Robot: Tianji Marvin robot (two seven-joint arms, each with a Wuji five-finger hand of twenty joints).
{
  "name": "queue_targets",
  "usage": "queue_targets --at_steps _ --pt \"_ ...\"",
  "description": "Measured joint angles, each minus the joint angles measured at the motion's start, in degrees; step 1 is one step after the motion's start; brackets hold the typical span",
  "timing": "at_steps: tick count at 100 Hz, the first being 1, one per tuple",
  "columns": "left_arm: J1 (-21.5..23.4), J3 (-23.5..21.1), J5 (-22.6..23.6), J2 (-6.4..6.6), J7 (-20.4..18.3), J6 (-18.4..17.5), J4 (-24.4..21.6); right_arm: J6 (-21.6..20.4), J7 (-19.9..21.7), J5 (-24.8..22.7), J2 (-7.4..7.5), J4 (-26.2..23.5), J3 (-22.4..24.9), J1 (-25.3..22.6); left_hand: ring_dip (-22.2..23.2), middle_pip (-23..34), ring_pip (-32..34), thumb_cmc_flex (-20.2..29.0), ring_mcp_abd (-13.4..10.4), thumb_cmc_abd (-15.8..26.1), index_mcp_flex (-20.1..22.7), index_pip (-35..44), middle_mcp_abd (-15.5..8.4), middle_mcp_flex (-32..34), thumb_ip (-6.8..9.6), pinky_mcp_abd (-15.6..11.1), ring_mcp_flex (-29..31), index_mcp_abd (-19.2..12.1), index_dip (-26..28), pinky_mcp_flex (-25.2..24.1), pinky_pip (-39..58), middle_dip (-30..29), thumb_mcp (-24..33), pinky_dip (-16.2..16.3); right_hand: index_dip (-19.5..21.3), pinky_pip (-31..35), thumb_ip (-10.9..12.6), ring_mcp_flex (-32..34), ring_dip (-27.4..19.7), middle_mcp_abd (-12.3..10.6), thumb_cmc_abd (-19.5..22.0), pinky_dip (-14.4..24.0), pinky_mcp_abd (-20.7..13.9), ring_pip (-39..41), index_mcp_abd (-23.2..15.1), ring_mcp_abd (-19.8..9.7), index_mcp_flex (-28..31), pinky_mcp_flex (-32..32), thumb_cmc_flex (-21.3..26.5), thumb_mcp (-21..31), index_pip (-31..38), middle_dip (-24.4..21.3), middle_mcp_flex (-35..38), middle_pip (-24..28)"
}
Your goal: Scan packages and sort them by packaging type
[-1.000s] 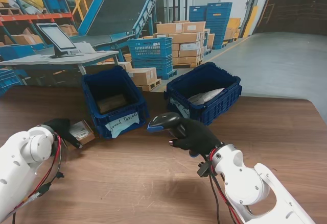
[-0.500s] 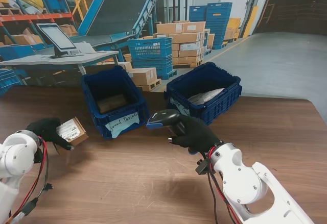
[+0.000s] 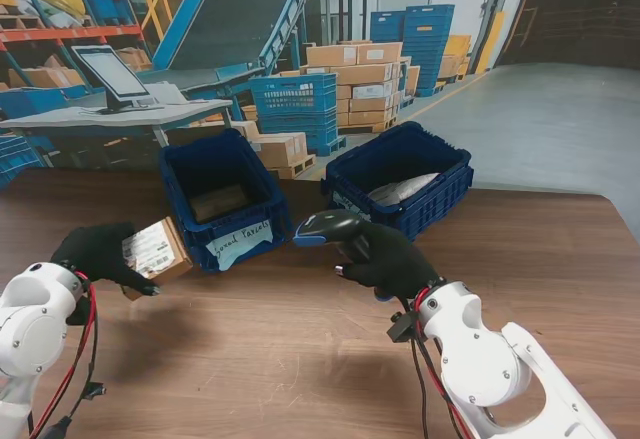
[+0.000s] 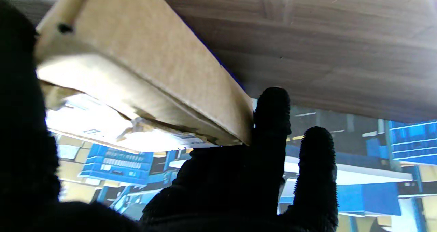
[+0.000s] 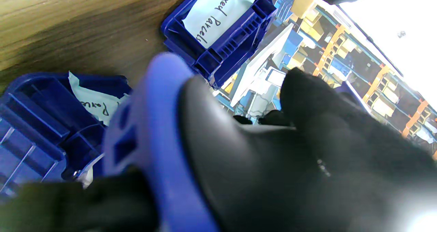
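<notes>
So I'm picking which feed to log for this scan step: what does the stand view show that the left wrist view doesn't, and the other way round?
Only the stand view shows the right hand holding the scanner, the two blue bins, and the white label on the box. Only the left wrist view shows the box's plain cardboard side up close, with a fingertip pressed against its corner. Both show the left hand gripping that box, lifted off the wooden table.
</notes>
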Motion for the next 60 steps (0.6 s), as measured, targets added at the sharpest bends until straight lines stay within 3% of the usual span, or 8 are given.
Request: queue_targets --at_steps 28,60 --pt "0.4 3.8 0.9 -0.08 2.4 -2.0 -3.4 1.2 0.3 0.2 -0.12 -2.9 3.7 -3.8 0.0 0.0 0.0 0.0 0.0 0.0 0.0 0.0 0.0 0.0 0.0 0.0 0.0 0.0 0.0 0.0 0.0 0.0 0.0 0.0 0.0 0.0 0.0 0.0 0.0 0.0 0.0 0.0 0.0 0.0 0.0 0.0 0.0 0.0 0.0 0.0 0.0 0.0 0.0 0.0" --pt "-3.2 14.0 0.9 -0.26 7.6 -2.8 -2.5 0.9 2.3 0.9 0.06 -3.7 7.0 -6.5 0.1 0.0 0.0 0.0 0.0 0.0 0.0 0.0 0.0 0.0 0.0 0.0 0.0 0.0 0.0 0.0 0.0 0.0 0.0 0.0 0.0 0.0 0.0 0.0 0.0 0.0 0.0 0.0 0.0 0.0 0.0 0.0 0.0 0.0 0.0 0.0 0.0 0.0 0.0 0.0"
